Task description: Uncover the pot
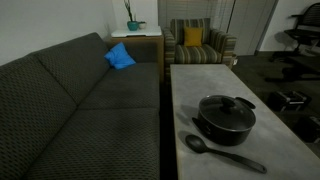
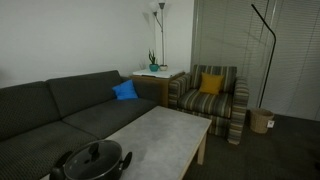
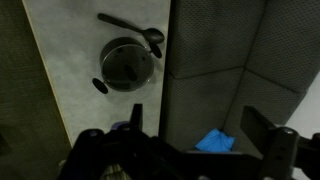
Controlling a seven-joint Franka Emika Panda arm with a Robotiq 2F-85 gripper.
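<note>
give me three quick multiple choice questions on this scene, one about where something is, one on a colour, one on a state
1. Where does the spoon lie?
A) on the table beside the pot
B) inside the pot
C) on the sofa

2. What colour is the cushion on the sofa?
A) yellow
B) blue
C) red

3. What state is the pot in?
A) covered by its lid
B) uncovered, lid on the table
C) tipped on its side

Answers:
1 A: the spoon rests on the tabletop right next to the pot.
2 B: the cushion at the sofa's far end is bright blue.
3 A: the lid with its knob sits on the pot in both exterior views.
</note>
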